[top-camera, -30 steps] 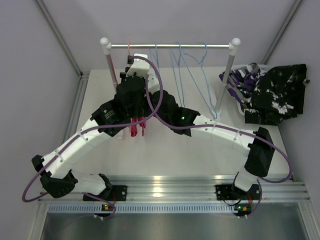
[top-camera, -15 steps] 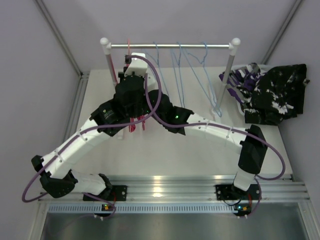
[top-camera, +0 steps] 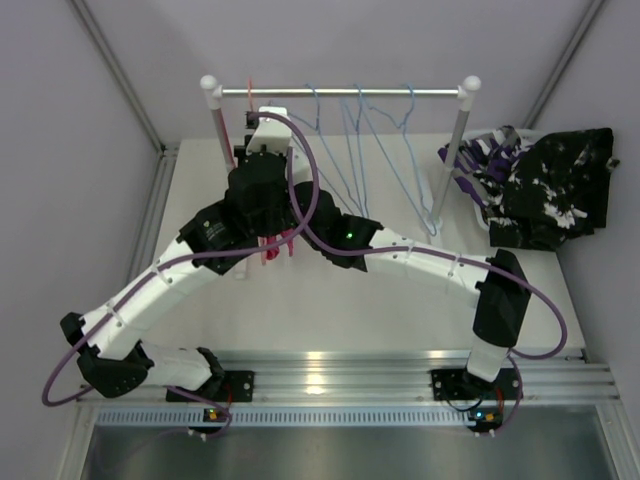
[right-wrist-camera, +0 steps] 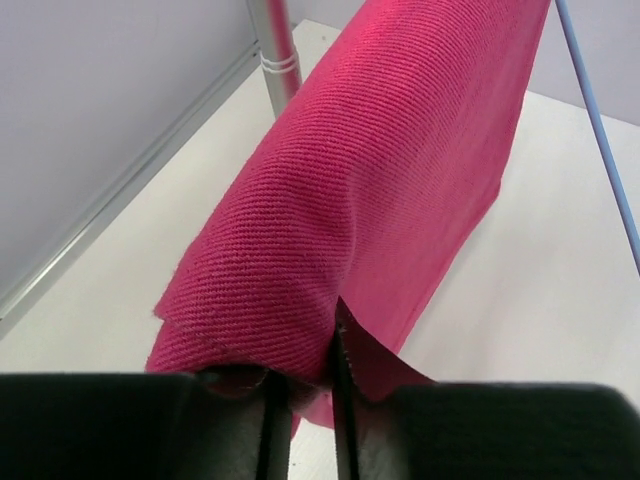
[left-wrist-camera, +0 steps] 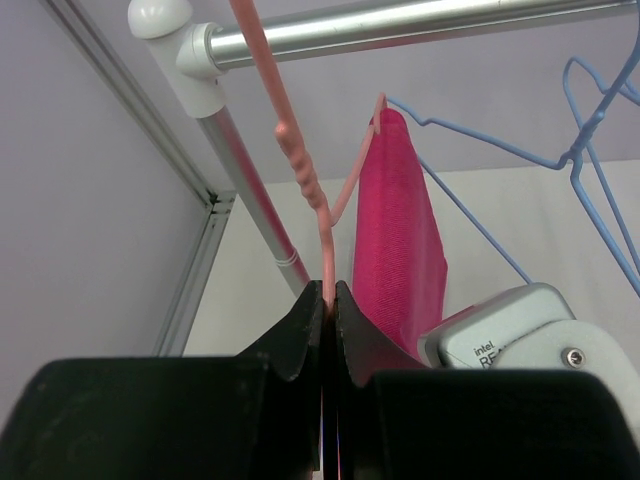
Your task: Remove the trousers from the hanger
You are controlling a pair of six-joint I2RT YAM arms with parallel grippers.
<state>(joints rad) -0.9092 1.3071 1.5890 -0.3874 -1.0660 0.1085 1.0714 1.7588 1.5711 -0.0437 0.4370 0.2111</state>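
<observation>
Status: two pairs look done, one in hand. Purple camo trousers (top-camera: 472, 165) and black-and-white print trousers (top-camera: 555, 190) lie heaped together on the table (top-camera: 400, 300) at the far right, just outside the rack's right post and well apart from both arms. Can't tell if anything else is buried in that heap. Blue hangers (top-camera: 365, 140) on the rail (top-camera: 340, 92) hang bare. The only loaded one is the pink hanger (left-wrist-camera: 300, 170) at the rail's left end, with the pink trousers (right-wrist-camera: 380, 180) draped over it and hanging down. Left gripper (left-wrist-camera: 329, 295) is fully closed on the pink hanger's wire just below the twisted neck section, nothing else in it; looks like it's bracing the hanger. Right gripper (right-wrist-camera: 302, 385) is at a hem edge of the pink trousers, jaws pinched in on a bunched fold of cloth, narrow gap with fabric in it. I'd call that a grip, though I can't judge how firm. Cloth is not off the hanger yet. My read: this is the last visible pair, the grasp is made and the pull-off is not yet done. Left to do: draw the cloth off the wire while the left arm steadies the hanger, then put it down on the table. Risks: the fold slips out of the pinch, or the hanger swings into the neighbouring blue wire.
</observation>
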